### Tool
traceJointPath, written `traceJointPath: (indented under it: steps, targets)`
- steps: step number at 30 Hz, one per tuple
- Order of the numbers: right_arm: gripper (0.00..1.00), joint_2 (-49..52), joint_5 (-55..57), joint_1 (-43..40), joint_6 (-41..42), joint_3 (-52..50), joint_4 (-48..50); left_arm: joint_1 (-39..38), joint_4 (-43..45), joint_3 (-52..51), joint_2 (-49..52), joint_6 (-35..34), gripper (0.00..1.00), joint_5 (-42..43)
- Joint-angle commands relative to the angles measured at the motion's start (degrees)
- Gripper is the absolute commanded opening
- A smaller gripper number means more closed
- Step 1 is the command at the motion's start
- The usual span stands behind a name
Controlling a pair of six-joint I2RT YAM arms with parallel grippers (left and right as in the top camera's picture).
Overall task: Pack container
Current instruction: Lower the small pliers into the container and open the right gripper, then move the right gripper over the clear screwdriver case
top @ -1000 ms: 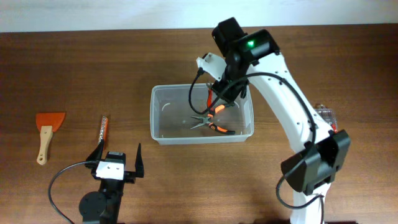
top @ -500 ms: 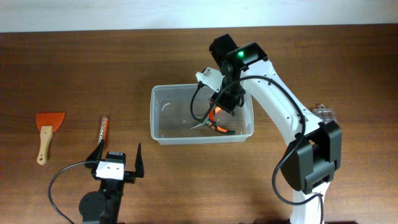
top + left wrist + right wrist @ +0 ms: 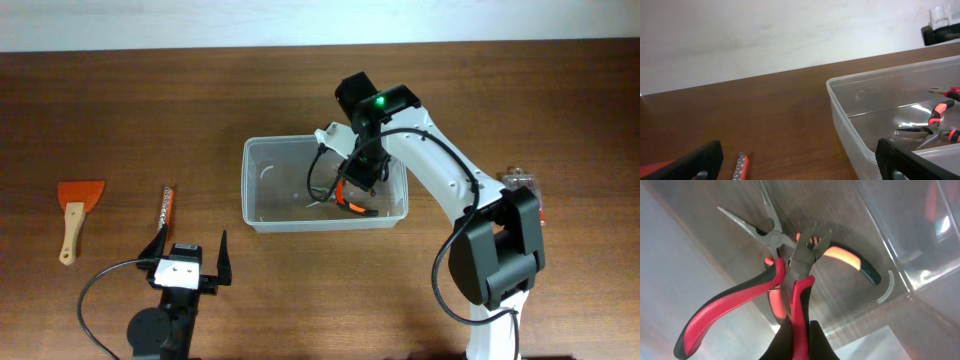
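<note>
Mid-frame on the wooden counter (image 3: 120, 110), the clear container (image 3: 272, 195) sits with my right hand (image 3: 358, 178) reaching down inside it, at its right end. That hand is clamped on one red handle of a pair of cutters (image 3: 805, 255), whose second handle hangs splayed to the lower left of the wrist view. Needle-nose pliers (image 3: 767, 232) lie on the tub floor just beneath the cutters.

My left hand (image 3: 192, 248) waits at the lower left of the frame, fingers wide apart and holding nothing. An orange scraper (image 3: 78, 203) and a narrow strip (image 3: 166, 208), perhaps a bit holder, lie on the counter above it, well apart from the tub.

I judge the container to be light, thin-walled and a little flexible, smooth enough to skid across the wood if I nudge a wall. Its rim looks like the stiffest part, so a pinch over the rim at a long side would suit it better than squeezing the walls. The steel tools are rigid and hard, and dropped from any height they could knock or scuff the plastic.
</note>
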Motion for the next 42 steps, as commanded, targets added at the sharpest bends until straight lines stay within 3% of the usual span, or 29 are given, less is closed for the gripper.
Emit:
traceJointPath:
  steps: [1, 4, 5, 7, 23, 35, 39, 41, 42]
  targets:
    - [0.06, 0.42, -1.18, 0.0, 0.39, -1.73, 1.07, 0.28, 0.15, -0.42, -0.31, -0.33, 0.99, 0.39]
    - [0.06, 0.44, -1.18, -0.07, 0.39, -2.64, 2.38, 0.28, 0.15, -0.42, -0.31, -0.33, 0.99, 0.39]
    - [0.13, 0.44, -1.18, -0.11, 0.39, -2.97, 2.86, 0.28, 0.15, -0.42, -0.31, -0.33, 0.99, 0.39]
    - [0.15, 0.44, -1.18, -0.11, 0.42, -3.78, 4.11, 0.28, 0.15, -0.42, -0.31, -0.33, 0.99, 0.39]
    - [0.18, 3.28, -1.16, -0.11, 3.48, -3.63, 5.27, 0.28, 0.15, -0.42, -0.31, -0.33, 0.99, 0.39]
    - [0.33, 3.19, -0.66, -0.22, 3.48, 14.58, -7.78, 0.28, 0.15, -0.42, -0.31, -0.33, 0.99, 0.39]
    - [0.52, 3.19, 1.05, -1.05, 3.82, 22.82, -12.41, 0.28, 0.15, -0.42, -0.31, -0.33, 0.99, 0.39]
    - [0.72, 3.19, 5.53, -1.95, 5.84, 26.95, -14.73, 0.28, 0.15, -0.42, -0.31, -0.33, 0.99, 0.39]
    - [0.89, 3.19, 8.15, -2.54, 7.02, 29.14, -15.98, 0.28, 0.15, -0.42, -0.31, -0.33, 0.99, 0.39]
